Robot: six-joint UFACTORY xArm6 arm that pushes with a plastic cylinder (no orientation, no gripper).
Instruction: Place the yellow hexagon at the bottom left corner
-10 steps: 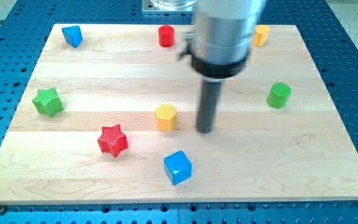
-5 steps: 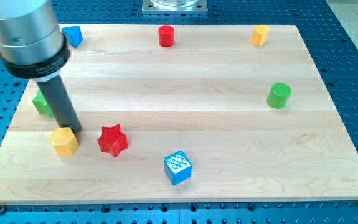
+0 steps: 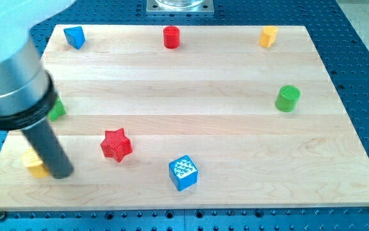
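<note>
Since the earlier frame, my tip (image 3: 62, 174) has slid further toward the view's bottom left, and the yellow hexagon (image 3: 34, 164) has gone with it, from beside the red star to a spot close to the counter's left edge. No claw ends this arm, only the straight dark rod, so nothing is clenched or grasped; the tip just rests at counter height, pressed against the right side of the yellow hexagon. That block is partly hidden behind the rod: most of it shows to the left, its top face lighter and its side a deeper orange-yellow, and its six-sided outline cannot be made out now. It sits on the counter (image 3: 248, 160) near the bottom left corner, a little above the bottom edge.

Up and to the view's right of the tip lies the red star (image 3: 116, 144), apart from it. The blue cube (image 3: 183, 173), with a pale speckled top, lies further right, near the bottom edge. A sliver of the green star (image 3: 57, 110) peeks out just beside the arm's grey housing. Along the top edge stand the blue block (image 3: 74, 36), the red cylinder (image 3: 171, 36) and a second yellow block (image 3: 269, 36). The green cylinder (image 3: 287, 98) stands near the right edge.
</note>
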